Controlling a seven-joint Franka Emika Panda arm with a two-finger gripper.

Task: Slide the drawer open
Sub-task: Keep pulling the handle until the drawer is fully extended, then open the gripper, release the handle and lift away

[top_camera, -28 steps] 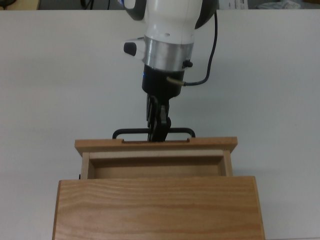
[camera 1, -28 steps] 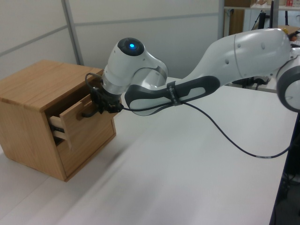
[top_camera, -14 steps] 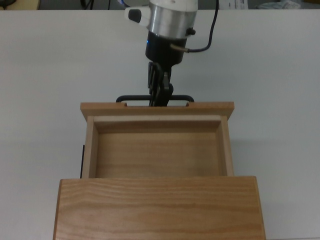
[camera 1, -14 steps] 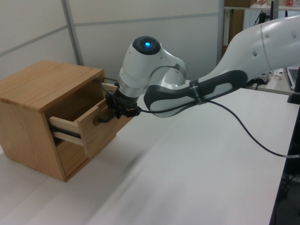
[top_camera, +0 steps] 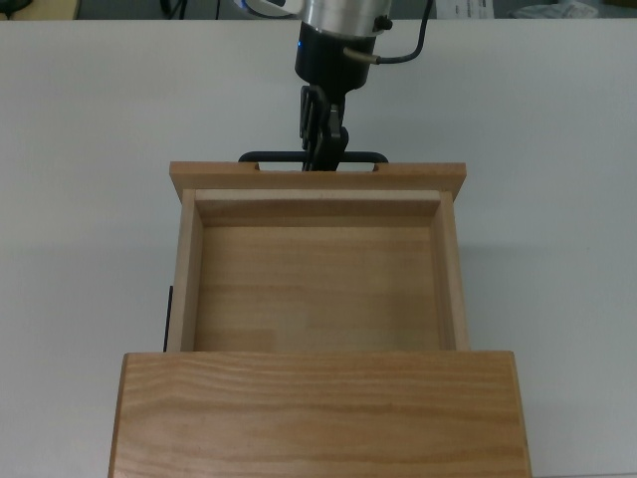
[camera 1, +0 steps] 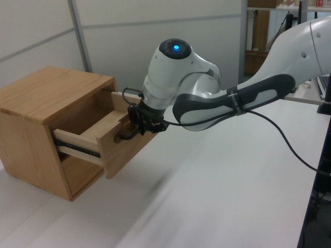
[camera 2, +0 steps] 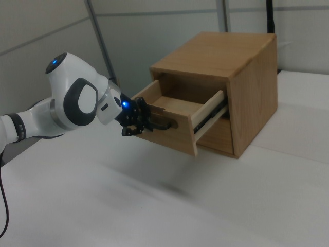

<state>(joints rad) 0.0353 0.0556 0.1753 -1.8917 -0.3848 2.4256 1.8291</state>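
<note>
The light wooden drawer (top_camera: pixel 317 287) stands pulled far out of the cabinet (top_camera: pixel 323 410), its inside bare. Its front panel (top_camera: pixel 317 177) carries a thin black bar handle (top_camera: pixel 269 157). My gripper (top_camera: pixel 320 159) is shut on the middle of that handle, with the arm reaching in from the top view's upper edge. In the left view the drawer (camera 1: pixel 115 146) juts out to the right with the gripper (camera 1: pixel 138 125) at the handle. In the right view the drawer (camera 2: pixel 175 123) sticks out to the left, and the gripper (camera 2: pixel 143 122) holds the handle (camera 2: pixel 163 125).
The cabinet (camera 1: pixel 46 129) sits on a white table (camera 1: pixel 217 191). A black cable (camera 1: pixel 279 139) hangs from the arm over the table. A black slide rail (camera 2: pixel 209 117) shows along the drawer's side. Grey wall panels stand behind.
The gripper has drawn back from the cabinet with the handle in it, and the drawer has slid further out, from a narrow gap to most of its length.
</note>
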